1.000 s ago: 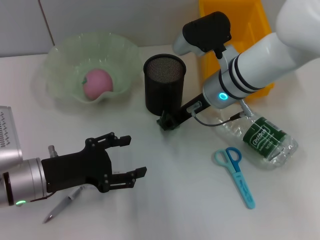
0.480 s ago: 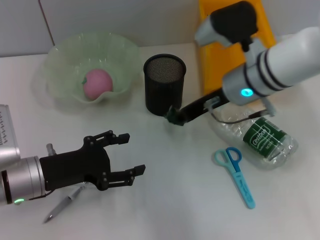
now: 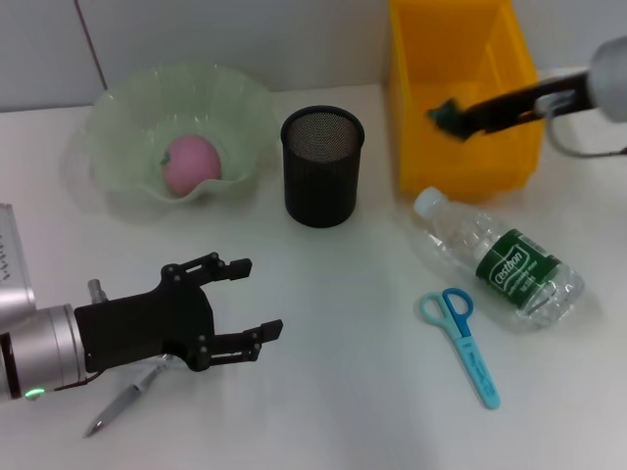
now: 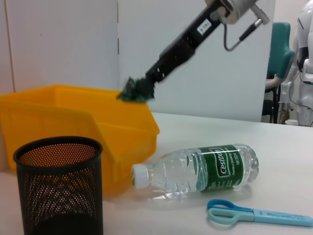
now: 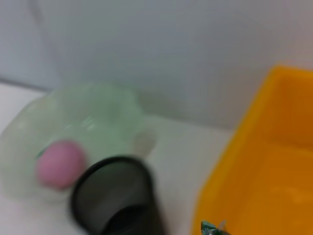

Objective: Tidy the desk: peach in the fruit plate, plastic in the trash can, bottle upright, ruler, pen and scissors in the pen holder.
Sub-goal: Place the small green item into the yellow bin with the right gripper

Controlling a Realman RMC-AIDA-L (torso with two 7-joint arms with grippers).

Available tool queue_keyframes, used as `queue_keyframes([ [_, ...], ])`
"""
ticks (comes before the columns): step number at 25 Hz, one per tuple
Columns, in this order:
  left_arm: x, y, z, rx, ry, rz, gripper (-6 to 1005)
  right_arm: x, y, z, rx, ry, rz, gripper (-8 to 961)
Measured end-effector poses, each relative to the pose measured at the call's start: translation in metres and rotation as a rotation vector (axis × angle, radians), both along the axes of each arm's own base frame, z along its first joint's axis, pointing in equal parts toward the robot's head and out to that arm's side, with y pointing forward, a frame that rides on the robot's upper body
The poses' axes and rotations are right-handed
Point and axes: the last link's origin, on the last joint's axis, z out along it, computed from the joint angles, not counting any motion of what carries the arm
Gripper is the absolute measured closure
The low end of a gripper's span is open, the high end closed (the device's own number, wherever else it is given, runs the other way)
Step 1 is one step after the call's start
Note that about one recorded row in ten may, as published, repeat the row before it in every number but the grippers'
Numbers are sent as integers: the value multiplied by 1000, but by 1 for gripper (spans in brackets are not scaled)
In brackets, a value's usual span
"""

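Green crumpled plastic [image 3: 449, 116] is pinched in the right tool [image 3: 458, 118], held over the yellow trash can [image 3: 460, 166]. The left tool [image 3: 250, 299] hovers spread above the table [image 3: 343, 392], near the pen [image 3: 122, 399]. The peach [image 3: 189, 163] sits in the fruit plate [image 3: 118, 113]; the bottle [image 3: 500, 259] lies flat beside the scissors [image 3: 460, 338].

One peach [image 3: 190, 163] sits in one green fruit plate [image 3: 125, 110] near the table's far left edge. One black mesh pen holder [image 3: 322, 166] stands mid-table, and one yellow trash can [image 3: 460, 162] is at the far right edge. One bottle [image 3: 500, 258] lies on its side, with one pair of blue scissors [image 3: 460, 341] and one pen [image 3: 121, 399]. One dark green scrap of plastic [image 3: 447, 115] is in the right gripper [image 3: 457, 117]; two grippers show, the left gripper [image 3: 235, 304] too.
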Motion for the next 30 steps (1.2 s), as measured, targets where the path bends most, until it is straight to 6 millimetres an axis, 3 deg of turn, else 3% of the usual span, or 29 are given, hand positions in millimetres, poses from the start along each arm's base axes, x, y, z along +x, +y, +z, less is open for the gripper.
queue_keyframes([
  [4,0,0,-1,-1,-1,0,151,13,12,21,89,-17,-1,593],
  [8,1,0,-1,-1,-3,-1,151,18,20,24,133,-57,-7,586],
  [13,1,-1,-1,0,-2,-2,151,26,40,7,148,-103,-14,578],
  [18,1,-1,-2,0,-2,-2,151,23,49,-7,108,-112,-2,466],
  [25,-2,-4,-2,1,-2,6,150,11,43,4,116,-123,29,288],
  [28,-4,-4,-1,3,-2,10,150,4,28,10,53,-122,22,158],
  [29,-4,-4,0,4,-3,13,150,-1,11,17,5,-126,2,115],
  [30,-5,-4,1,9,-6,16,150,-1,11,17,5,-126,2,115],
])
